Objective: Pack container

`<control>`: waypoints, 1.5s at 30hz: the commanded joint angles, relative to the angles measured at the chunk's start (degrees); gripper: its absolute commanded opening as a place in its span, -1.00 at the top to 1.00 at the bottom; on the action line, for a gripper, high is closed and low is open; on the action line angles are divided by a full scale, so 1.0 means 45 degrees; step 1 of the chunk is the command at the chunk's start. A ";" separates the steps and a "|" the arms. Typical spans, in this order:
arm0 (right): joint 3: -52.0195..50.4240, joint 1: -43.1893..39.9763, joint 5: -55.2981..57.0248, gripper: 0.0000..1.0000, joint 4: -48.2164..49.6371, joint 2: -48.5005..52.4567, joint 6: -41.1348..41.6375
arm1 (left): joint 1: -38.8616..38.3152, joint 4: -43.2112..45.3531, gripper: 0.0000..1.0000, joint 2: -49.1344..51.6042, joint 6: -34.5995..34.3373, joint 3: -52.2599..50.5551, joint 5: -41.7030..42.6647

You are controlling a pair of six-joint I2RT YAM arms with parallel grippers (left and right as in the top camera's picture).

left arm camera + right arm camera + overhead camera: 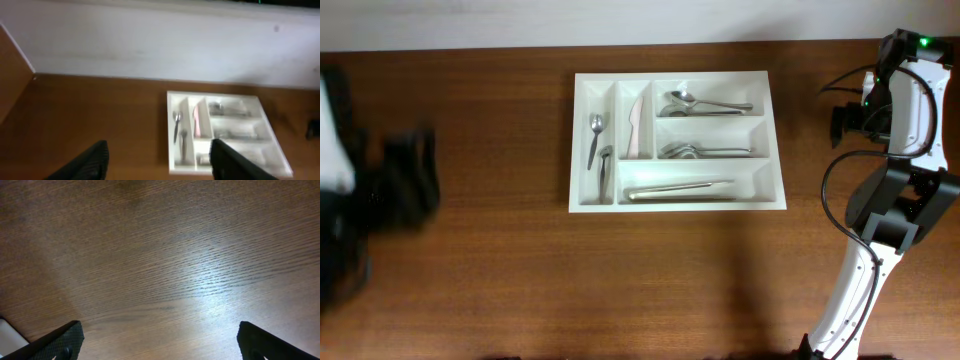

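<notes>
The white container (670, 77) lies on the wooden table at the centre back, and shows ahead and to the right in the left wrist view (170, 130). It holds small spoons (595, 140) in the far-left narrow slot, a pale knife (637, 125) beside them, spoons (705, 103) and more metal cutlery (705, 151) in the upper long slots, and long metal pieces (680, 189) in the front one. My left gripper (405, 180) is a blur at the far left; it (160, 162) stands open and empty. My right gripper (845, 120) hangs right of the container, open (160, 340) over bare wood.
A white wall runs along the table's far edge (150, 45). The right arm's white links (865, 270) stretch from the front right. A small white edge (7, 336) shows at the lower left of the right wrist view.
</notes>
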 commanded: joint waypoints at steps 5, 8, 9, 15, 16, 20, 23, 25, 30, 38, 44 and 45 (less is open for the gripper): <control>0.0019 -0.0039 0.0112 -0.97 0.0005 -0.0534 0.0019 | -0.0034 0.0068 -0.63 -0.5843 -0.0131 -0.8276 0.0019; 0.0019 -0.0039 0.0112 -0.97 0.0005 -0.0534 0.0019 | -0.0034 0.0661 -0.98 -0.7664 -0.0971 -1.0690 0.0209; 0.0019 -0.0039 0.0112 -0.97 0.0005 -0.0534 0.0019 | -0.0034 0.0957 -0.98 -0.8208 -0.1404 -1.1414 0.0204; 0.0015 -0.0039 0.0112 -0.97 0.0005 -0.0534 0.0019 | -0.0034 0.3507 -0.99 -1.0200 -0.3852 -1.4892 0.0189; 0.0019 -0.0039 0.0112 -0.97 0.0005 -0.0534 0.0019 | -0.0034 0.3619 -0.99 -1.0278 -0.4124 -1.5227 0.0189; 0.0019 -0.0039 0.0112 -0.97 0.0005 -0.0534 0.0019 | -0.0034 0.2803 -0.99 -1.0253 -0.4435 -1.6140 0.0194; 0.0019 -0.0039 0.0112 -0.97 0.0005 -0.0534 0.0019 | -0.0034 0.1821 -0.99 -1.0253 -0.4425 -1.6432 0.0126; 0.0019 -0.0039 0.0112 -0.97 0.0005 -0.0534 0.0019 | -0.0034 0.1239 -0.99 -1.0258 -0.4410 -1.6446 -0.0243; 0.0019 -0.0039 0.0112 -0.97 0.0005 -0.0534 0.0019 | -0.0034 0.1632 -0.99 -1.0258 -0.2686 -1.6519 -0.0529; 0.0019 -0.0039 0.0112 -0.97 0.0005 -0.0534 0.0019 | -0.0039 0.5333 -0.99 -1.0268 0.1797 -1.8768 0.0578; 0.0015 -0.0039 0.0112 -0.97 0.0005 -0.0534 0.0019 | -0.0039 0.9675 -0.98 -1.1045 0.2739 -2.2406 0.2181; 0.0019 -0.0039 0.0112 -0.97 0.0005 -0.0534 0.0019 | -0.0039 1.0253 -0.99 -1.1302 0.2739 -2.2989 0.2225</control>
